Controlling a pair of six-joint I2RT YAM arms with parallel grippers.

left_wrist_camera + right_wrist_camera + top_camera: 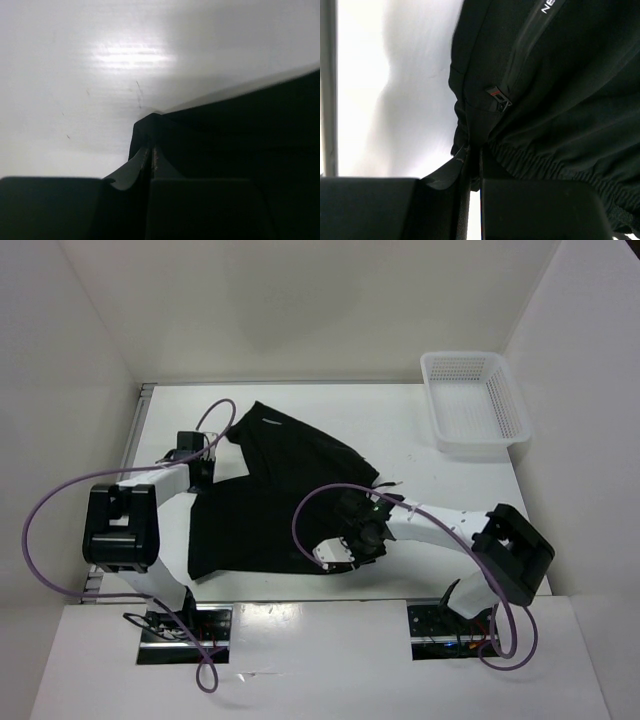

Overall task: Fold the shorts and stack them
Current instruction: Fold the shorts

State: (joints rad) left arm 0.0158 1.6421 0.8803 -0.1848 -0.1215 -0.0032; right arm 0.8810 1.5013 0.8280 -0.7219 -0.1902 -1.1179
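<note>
The black shorts (275, 500) lie spread on the white table, stretched between my two grippers. My left gripper (205, 462) is shut on the shorts' left edge; in the left wrist view its jaws pinch a raised fold of black fabric (150, 127). My right gripper (352, 545) is shut on the shorts at their near right edge. In the right wrist view the jaws clamp the gathered elastic waistband (470, 135) beside a zip pull with a red mark (497, 98). A small pale logo (268, 421) shows near the far edge.
A white mesh basket (473, 400) stands at the back right of the table (400, 430). White walls close the table at the back and both sides. Purple cables loop from both arms.
</note>
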